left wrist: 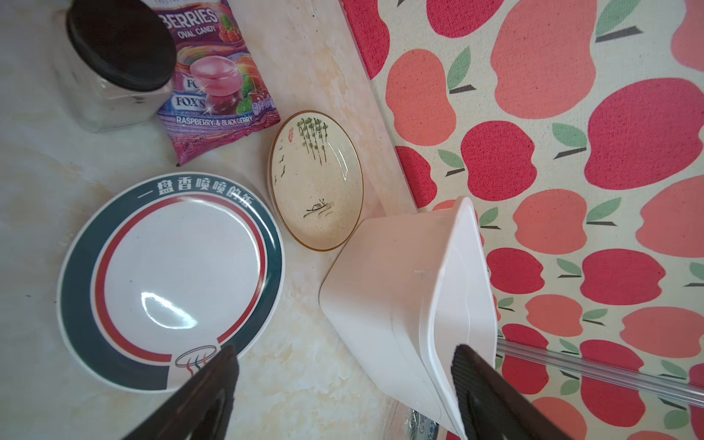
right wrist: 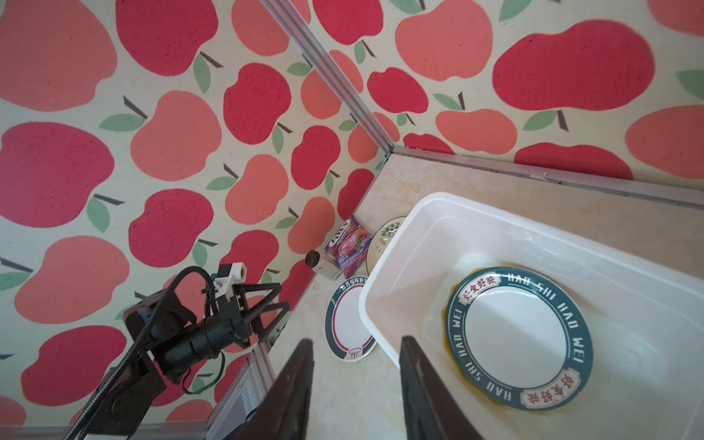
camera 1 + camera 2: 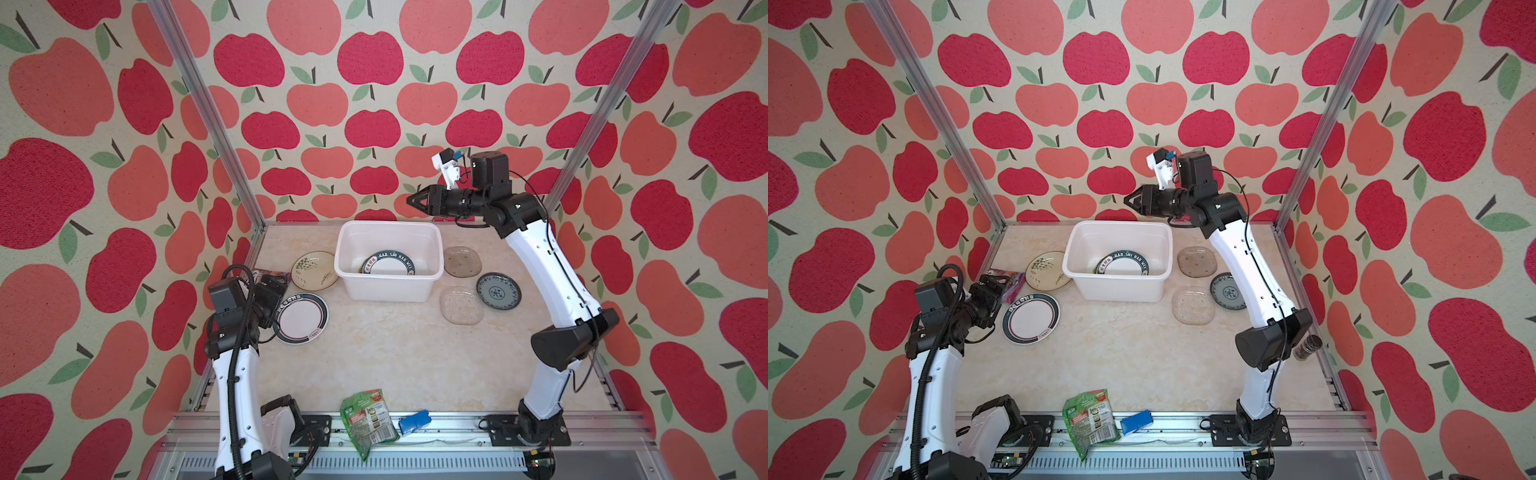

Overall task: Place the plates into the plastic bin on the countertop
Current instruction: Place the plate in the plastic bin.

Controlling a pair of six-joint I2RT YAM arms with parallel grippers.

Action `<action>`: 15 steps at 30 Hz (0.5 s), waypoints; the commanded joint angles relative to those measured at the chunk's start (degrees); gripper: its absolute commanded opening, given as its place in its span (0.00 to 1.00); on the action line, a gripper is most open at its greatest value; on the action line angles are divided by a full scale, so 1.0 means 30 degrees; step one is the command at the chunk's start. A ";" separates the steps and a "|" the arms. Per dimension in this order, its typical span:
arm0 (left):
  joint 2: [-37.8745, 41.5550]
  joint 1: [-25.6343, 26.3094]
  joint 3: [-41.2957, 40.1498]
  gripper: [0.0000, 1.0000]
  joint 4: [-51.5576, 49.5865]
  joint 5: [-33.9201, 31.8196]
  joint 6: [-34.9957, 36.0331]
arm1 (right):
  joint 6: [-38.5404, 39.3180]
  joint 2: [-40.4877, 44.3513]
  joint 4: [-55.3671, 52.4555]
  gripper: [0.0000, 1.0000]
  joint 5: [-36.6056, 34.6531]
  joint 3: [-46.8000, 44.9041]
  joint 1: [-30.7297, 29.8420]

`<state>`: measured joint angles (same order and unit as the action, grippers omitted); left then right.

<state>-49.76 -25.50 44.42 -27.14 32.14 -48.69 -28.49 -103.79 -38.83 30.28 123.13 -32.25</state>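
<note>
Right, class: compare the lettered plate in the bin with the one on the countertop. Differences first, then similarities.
The bin plate lies in the plastic bin atop a yellow dish; the countertop plate lies on the bare countertop. The bin plate's rim reads HAO SHI HAO WEI; the countertop plate's shows only Chinese characters, plus a red ring. Both are round, white-centred, dark-rimmed.

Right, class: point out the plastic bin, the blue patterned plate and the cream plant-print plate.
plastic bin point(image 3: 386, 286): in a top view, near wall.
blue patterned plate point(image 3: 498, 291): in a top view, its centre.
cream plant-print plate point(image 1: 316, 183): left wrist view, its centre.
</note>
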 commanded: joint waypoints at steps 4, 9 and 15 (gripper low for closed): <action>0.1831 -0.2328 -0.2308 0.89 0.1152 0.4598 -0.0050 | 0.1200 0.2037 0.2991 0.40 -0.0221 -0.6267 -0.0839; 0.3055 -0.2313 -0.4505 0.85 0.0546 0.3930 0.0848 | 0.0532 0.3869 0.6485 0.37 -0.0131 -1.1311 -0.0989; 0.2936 -0.2371 -0.5574 0.84 -0.0109 0.3428 0.2238 | 0.0250 0.4345 0.8002 0.36 0.0189 -1.3968 -0.1248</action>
<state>-40.77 -32.16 27.92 -25.80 42.46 -46.04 -27.07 -93.14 -20.23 30.06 82.87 -35.29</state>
